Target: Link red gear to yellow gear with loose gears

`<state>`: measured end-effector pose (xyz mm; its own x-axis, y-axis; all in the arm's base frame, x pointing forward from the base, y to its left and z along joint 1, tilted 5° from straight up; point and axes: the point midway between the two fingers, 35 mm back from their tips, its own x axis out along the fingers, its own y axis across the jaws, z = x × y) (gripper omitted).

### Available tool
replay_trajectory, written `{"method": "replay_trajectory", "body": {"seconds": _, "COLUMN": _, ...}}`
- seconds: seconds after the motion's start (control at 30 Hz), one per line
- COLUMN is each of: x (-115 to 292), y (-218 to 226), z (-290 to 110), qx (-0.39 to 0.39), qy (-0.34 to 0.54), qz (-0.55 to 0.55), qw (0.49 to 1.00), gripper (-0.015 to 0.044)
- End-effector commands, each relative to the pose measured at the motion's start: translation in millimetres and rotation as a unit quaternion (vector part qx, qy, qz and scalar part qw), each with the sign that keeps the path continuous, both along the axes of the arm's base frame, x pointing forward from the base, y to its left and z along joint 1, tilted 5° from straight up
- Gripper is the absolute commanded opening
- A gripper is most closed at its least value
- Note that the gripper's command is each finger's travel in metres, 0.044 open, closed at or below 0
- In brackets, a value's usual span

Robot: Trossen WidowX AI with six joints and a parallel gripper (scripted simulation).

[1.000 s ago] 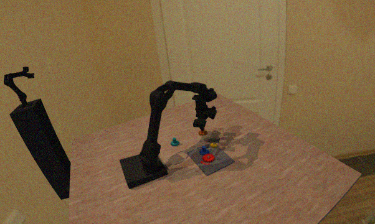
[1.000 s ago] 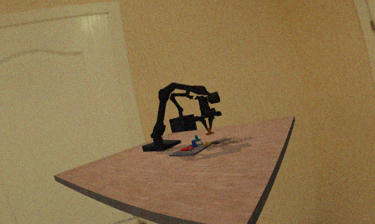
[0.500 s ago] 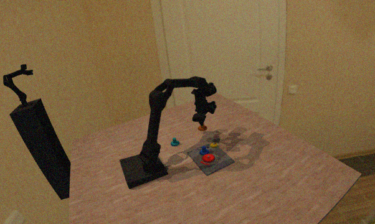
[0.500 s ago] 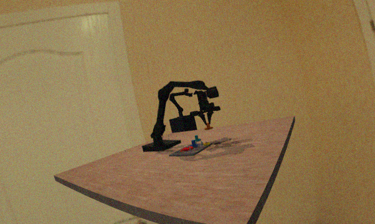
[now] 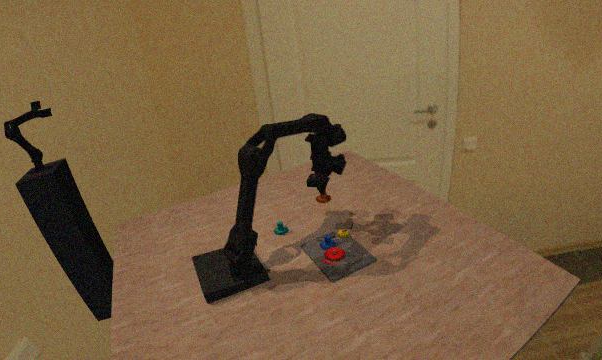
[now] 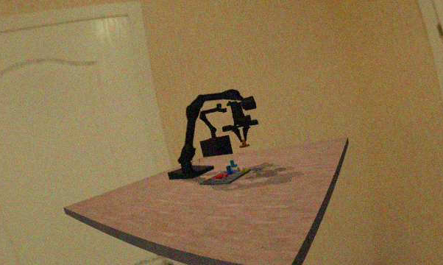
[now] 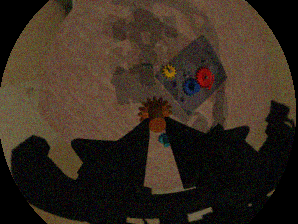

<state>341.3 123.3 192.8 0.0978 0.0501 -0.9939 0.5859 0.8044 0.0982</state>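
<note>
My jaws (image 5: 323, 193) (image 6: 243, 140) are nearly closed, pinching the knob of the orange gear (image 5: 323, 199) (image 6: 244, 146) (image 7: 155, 107), toothed, flat-bodied, held above the desk (image 5: 301, 320) (image 6: 192, 221) (image 7: 75, 65), well in from its edges. On the grey board (image 5: 353, 267) (image 6: 225, 180) (image 7: 202, 47), the blue gear (image 5: 327, 242) (image 6: 229, 169) (image 7: 191, 87) sits beside the red one (image 5: 334, 254) (image 6: 221, 177) (image 7: 205, 78). I can read no writing.

- The arm's base (image 5: 206, 292) (image 6: 174, 176) stands flat near the left edge of the bench (image 5: 431, 310) (image 6: 207, 221) in the top view.
- From it, the upper arm (image 5: 247, 200) (image 6: 189, 132) rises almost upright, leaning slightly.
- The forearm (image 5: 291, 128) (image 6: 215, 97) reaches outward, close to level, climbing slightly from the elbow.
- The wrist (image 5: 321, 155) (image 6: 239, 114) bends down steeply, toward the bench.
- The jaws hang well above the bench, between base and far corner in the top view, fingers (image 5: 323, 190) (image 6: 238, 134) closed on an orange gear (image 5: 323, 199) (image 6: 244, 146) (image 7: 157, 124).
</note>
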Motion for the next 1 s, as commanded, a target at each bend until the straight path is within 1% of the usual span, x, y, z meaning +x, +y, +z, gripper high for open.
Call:
{"method": "replay_trajectory", "body": {"seconds": 0.0, "x": -2, "y": -1, "z": 13, "qx": 0.001, "qy": -0.005, "qz": -0.001, "qw": 1.000, "gripper": 0.0000}}
{"method": "replay_trajectory", "body": {"seconds": 0.3, "x": -6, "y": -3, "z": 24, "qx": 0.001, "qy": -0.005, "qz": -0.001, "qw": 1.000, "gripper": 0.0000}}
{"method": "replay_trajectory", "body": {"seconds": 0.97, "x": -2, "y": -22, "z": -1, "qx": 0.000, "qy": -0.005, "qz": -0.001, "qw": 1.000, "gripper": 0.0000}}
